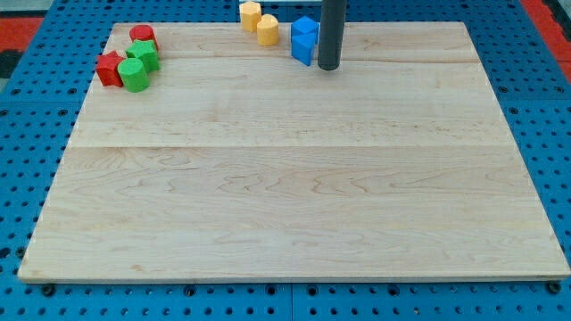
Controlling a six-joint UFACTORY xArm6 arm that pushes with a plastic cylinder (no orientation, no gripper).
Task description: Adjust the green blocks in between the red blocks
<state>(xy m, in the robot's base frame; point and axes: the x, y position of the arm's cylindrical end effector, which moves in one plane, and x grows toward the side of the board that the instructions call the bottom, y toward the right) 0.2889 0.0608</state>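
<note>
Two red and two green blocks cluster at the view's top left of the wooden board point(294, 169). A red cylinder point(142, 37) sits uppermost, a red star-like block point(110, 69) sits lower left. A green block point(144, 55) lies between them, touching a green cylinder point(136, 76) just below it, right of the red star block. My tip point(328, 68) is far to the right near the view's top centre, right beside the blue blocks, well apart from the green and red ones.
Two blue blocks point(304, 40) stand just off the rod's left side. Two yellow blocks, one point(250, 15) and another point(268, 29), sit left of them at the board's top edge. A blue pegboard point(36, 134) surrounds the board.
</note>
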